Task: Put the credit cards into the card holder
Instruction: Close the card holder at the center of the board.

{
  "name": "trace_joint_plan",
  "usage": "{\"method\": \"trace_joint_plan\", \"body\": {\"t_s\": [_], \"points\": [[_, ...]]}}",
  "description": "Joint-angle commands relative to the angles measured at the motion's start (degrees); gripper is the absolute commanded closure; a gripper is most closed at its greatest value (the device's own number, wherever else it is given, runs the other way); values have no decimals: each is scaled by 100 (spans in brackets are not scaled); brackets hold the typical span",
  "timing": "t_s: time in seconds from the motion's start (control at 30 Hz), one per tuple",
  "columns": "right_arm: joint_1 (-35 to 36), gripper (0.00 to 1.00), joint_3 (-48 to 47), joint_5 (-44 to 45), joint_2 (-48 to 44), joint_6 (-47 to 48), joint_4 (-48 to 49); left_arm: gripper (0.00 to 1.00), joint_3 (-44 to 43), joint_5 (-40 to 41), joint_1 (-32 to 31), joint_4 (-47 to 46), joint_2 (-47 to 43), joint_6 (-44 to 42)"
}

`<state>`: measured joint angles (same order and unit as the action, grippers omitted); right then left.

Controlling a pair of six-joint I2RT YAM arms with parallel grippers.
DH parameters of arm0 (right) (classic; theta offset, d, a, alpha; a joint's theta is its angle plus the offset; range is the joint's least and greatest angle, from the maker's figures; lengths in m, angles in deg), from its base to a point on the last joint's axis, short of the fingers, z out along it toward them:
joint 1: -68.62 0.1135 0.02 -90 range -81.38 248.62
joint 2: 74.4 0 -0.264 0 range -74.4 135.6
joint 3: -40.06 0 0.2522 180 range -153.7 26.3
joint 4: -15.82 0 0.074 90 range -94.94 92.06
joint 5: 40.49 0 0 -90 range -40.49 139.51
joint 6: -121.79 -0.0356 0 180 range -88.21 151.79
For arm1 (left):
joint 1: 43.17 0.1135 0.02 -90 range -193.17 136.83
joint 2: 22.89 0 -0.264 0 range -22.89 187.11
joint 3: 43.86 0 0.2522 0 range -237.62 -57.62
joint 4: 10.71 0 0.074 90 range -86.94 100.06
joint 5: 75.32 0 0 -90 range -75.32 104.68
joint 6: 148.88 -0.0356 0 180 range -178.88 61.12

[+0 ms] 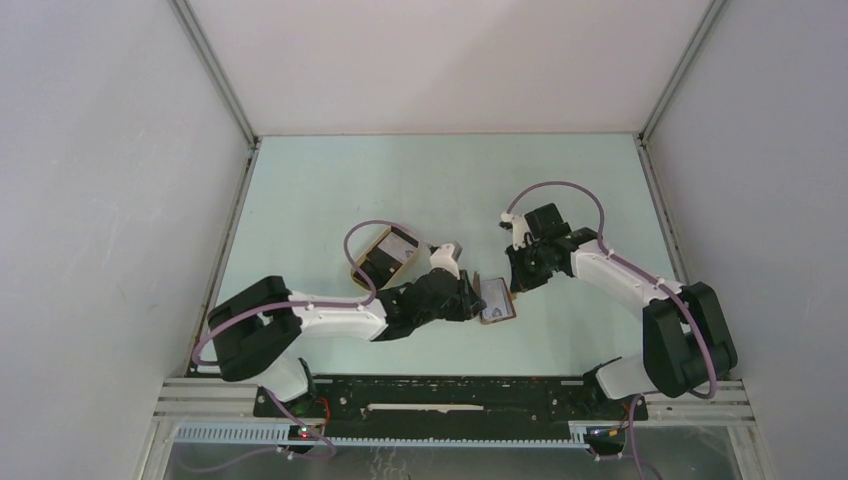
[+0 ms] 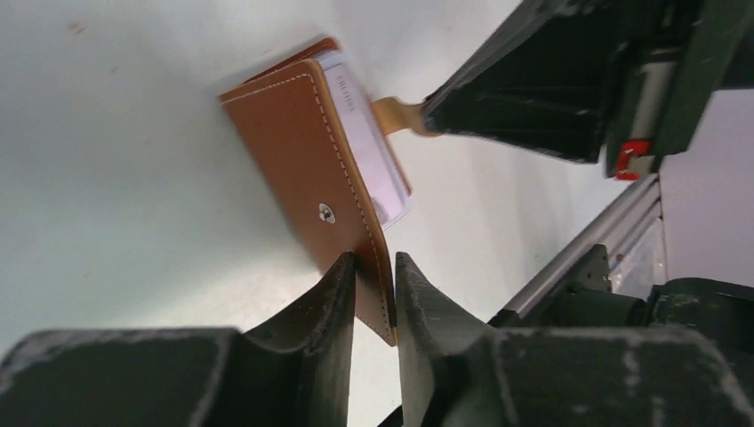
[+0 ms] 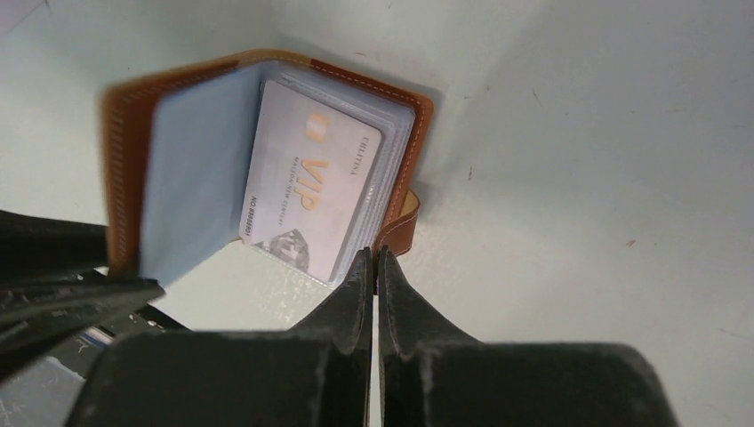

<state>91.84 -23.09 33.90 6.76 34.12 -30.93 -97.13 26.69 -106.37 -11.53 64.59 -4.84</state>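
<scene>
The brown card holder (image 1: 495, 300) lies open at the table's middle, between both grippers. A whitish credit card (image 3: 311, 191) sits in its clear inner sleeves. My left gripper (image 2: 373, 267) has its jaws a little apart around the corner of the cover flap (image 2: 302, 151), which leans on one finger. That flap looks blurred in the right wrist view. My right gripper (image 3: 373, 256) is shut on the holder's small clasp tab (image 2: 396, 114). From above, the left gripper (image 1: 472, 297) is at the holder's left edge. The right gripper (image 1: 520, 283) is at its upper right.
A tan tray (image 1: 366, 247) with more cards, one greyish (image 1: 402, 243) and one dark, stands just behind the left forearm. White walls close in the table on both sides and at the back. A black rail (image 1: 450, 395) runs along the near edge.
</scene>
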Motion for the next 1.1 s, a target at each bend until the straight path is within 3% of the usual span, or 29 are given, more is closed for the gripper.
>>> {"method": "trace_joint_plan", "body": {"t_s": [0.0, 0.23, 0.33, 0.73, 0.8, 0.97, 1.07], "points": [[-107, 99, -218, -264, 57, 136, -76, 69, -466, -990, 200, -809, 451, -306], [-394, 99, -261, -533, 146, 188, -172, 53, -669, -1942, 540, -1607, 1221, -111], [-474, 99, -273, -616, 188, 209, -215, 52, -535, -2214, 717, -2127, 1495, 110], [-550, 99, -328, -745, 260, 206, -259, 37, -331, -2394, 787, -2663, 1540, 124], [-563, 99, -335, -753, 255, 207, -262, 40, -293, -2276, 812, -2634, 1576, 112], [-625, 99, -349, -802, 257, 224, -273, 68, -481, -1885, 844, -1857, 1666, -198], [-627, 99, -373, -817, 283, 222, -278, 73, -633, -1815, 844, -1574, 1731, -333]]}}
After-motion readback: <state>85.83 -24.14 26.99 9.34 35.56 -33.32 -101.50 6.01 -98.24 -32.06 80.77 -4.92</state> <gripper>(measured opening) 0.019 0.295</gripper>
